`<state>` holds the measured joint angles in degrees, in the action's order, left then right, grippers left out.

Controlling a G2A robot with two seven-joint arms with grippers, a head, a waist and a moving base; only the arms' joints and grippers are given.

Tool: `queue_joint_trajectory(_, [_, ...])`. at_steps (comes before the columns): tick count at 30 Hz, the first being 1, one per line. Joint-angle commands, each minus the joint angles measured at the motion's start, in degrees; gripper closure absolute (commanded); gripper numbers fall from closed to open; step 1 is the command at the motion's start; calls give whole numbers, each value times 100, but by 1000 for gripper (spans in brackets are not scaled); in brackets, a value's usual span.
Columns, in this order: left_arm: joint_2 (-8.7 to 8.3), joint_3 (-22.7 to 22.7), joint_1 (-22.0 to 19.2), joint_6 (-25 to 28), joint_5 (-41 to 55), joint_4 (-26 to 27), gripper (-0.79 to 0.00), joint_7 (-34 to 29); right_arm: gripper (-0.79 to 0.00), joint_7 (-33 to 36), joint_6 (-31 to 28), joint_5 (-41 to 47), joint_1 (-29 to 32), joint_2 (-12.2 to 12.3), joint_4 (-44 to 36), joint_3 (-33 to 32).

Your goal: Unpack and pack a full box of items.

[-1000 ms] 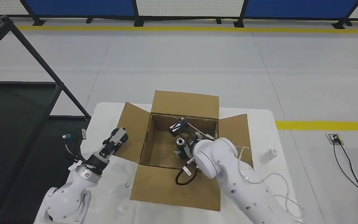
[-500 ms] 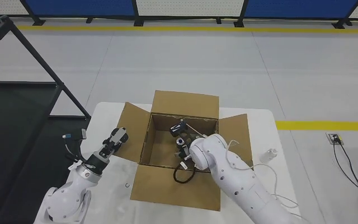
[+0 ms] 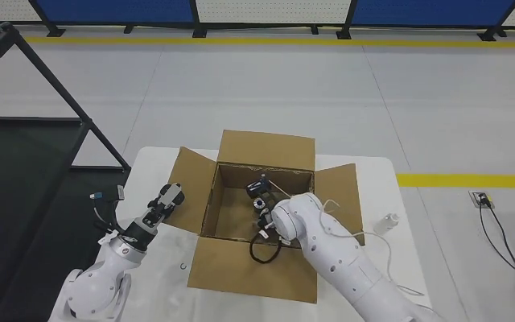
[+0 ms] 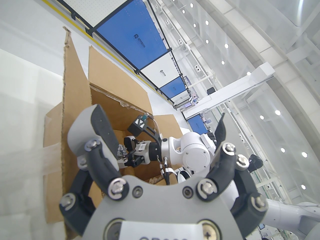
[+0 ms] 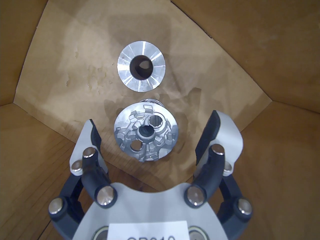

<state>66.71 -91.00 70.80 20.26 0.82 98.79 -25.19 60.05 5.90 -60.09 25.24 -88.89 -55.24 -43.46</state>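
Right gripper [image 5: 152,117] hangs inside the cardboard box [image 5: 250,26], its jaws spread wide with nothing held, pointing down at the box floor. Framed between its fingers [image 5: 91,136], lower down, sits a cast metal disc [image 5: 145,136]. Just past the disc, near it but by our reading not touching, lies a metal ring [image 5: 140,66].

Over the last second, in the top view, we see the right arm's wrist has slid a little toward the left side of the box, deeper over its opening. The left gripper [image 4: 160,116] has kept its place beside the box's left flap, jaws also wide and empty. We take the shift as the right arm lining up over the disc, so the unpacking is still under way, with these two parts left to lift out.

The disc is grey and matt, with a central bore, two smaller round holes and raised blocky ribs fanning around its face. It seems to stand on a short stem, so a grip on the rim looks workable. The ring is smooth and bright, with radial streaks around a wide hole, lying flat on the cardboard.

The box stands open on the white table [image 3: 161,266], all flaps folded out. A small white bottle [image 3: 389,221] stands on the table to its right.
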Motion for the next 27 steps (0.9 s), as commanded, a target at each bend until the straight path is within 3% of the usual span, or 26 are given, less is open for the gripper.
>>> queue_joint_trajectory(1, [0, 0, 0, 0, 0, 0, -785, 0, -234, -8, -19, 6, -19, -14, 60, -15])
queue_joint_trajectory(2, [0, 0, 0, 0, 0, 0, -785, 0, -203, -11, -26, 5, -26, -20, 78, -23])
queue_joint_trajectory(5, [0, 0, 0, 0, 0, 0, -785, 0, -3, 2, -31, -18, -36, -29, 92, -59])
queue_joint_trajectory(14, [0, 0, 0, 0, 0, 0, -785, 0, 0, 185, -24, -301, 209, 127, -666, -475])
queue_joint_trajectory(27, [0, 0, 0, 0, 0, 0, -785, 0, 0, 941, -324, -1244, 1943, 655, -4501, -1793])
